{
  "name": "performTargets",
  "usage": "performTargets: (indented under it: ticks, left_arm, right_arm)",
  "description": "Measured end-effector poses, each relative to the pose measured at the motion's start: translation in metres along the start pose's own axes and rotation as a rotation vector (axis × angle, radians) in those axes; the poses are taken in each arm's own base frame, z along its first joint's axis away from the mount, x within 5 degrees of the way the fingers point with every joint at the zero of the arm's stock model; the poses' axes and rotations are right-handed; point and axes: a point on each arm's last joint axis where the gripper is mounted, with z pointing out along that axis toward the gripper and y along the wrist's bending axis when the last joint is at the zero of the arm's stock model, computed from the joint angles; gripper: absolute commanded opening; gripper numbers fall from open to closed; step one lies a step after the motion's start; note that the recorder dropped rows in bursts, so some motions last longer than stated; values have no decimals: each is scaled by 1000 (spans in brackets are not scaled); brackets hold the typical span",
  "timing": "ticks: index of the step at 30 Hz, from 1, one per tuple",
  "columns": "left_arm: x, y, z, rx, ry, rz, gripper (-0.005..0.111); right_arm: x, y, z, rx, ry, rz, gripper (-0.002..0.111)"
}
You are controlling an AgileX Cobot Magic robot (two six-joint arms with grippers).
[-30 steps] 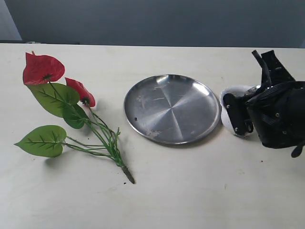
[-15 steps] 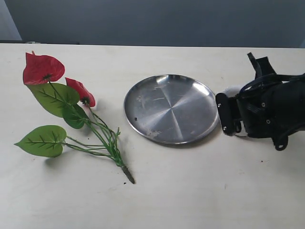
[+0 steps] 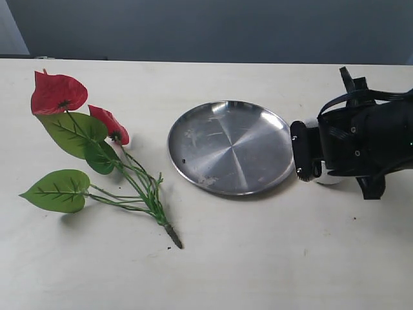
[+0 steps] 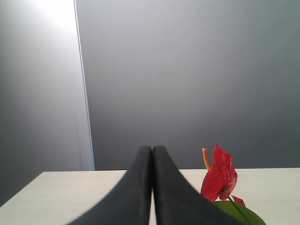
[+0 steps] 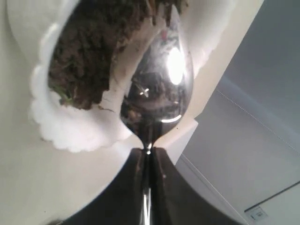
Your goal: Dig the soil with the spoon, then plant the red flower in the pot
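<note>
The red flower [image 3: 84, 139] lies flat at the table's left, blooms to the rear, cut stalk towards the front. In the left wrist view one bloom [image 4: 219, 177] shows beside my left gripper [image 4: 152, 150], which is shut and holds nothing. My right gripper [image 3: 306, 154] hangs over the pot [image 3: 329, 181], hiding nearly all of it. In the right wrist view that gripper [image 5: 148, 152] is shut on the spoon's handle. The shiny spoon bowl [image 5: 158, 91] reaches over the pot's scalloped white rim [image 5: 70, 136] and lies beside the dark soil [image 5: 89, 56].
A large round steel plate [image 3: 231, 146] lies between the flower and the pot, its right edge close to my right gripper. The left arm is outside the exterior view. Bare table runs along the front.
My right gripper has shifted left and swung more level over the pot, which it now covers more. The flower and plate have not moved.
</note>
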Motion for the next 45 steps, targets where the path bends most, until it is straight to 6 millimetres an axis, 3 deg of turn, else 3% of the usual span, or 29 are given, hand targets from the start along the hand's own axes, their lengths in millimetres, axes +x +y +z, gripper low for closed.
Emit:
performTargets:
  ticks: [8, 14, 21, 29, 33, 38, 45]
  left_arm:
    - [0, 0, 0, 0, 0, 0, 0]
    - [0, 0, 0, 0, 0, 0, 0]
    - [0, 0, 0, 0, 0, 0, 0]
    - [0, 0, 0, 0, 0, 0, 0]
    - [0, 0, 0, 0, 0, 0, 0]
    - [0, 0, 0, 0, 0, 0, 0]
    - [0, 0, 0, 0, 0, 0, 0]
  right_arm:
    - [2, 0, 4, 24, 72, 52, -1]
    - [9, -15, -8, 31, 49, 189, -1]
    - [-1, -5, -7, -85, -22, 164, -1]
    - [1, -8, 0, 16, 116, 257, -1]
    - [1, -23, -23, 70, 79, 392, -1]
    - [-1, -54, -71, 25, -24, 718, -1]
    - [-36, -107, -127, -264, -518, 974, -1]
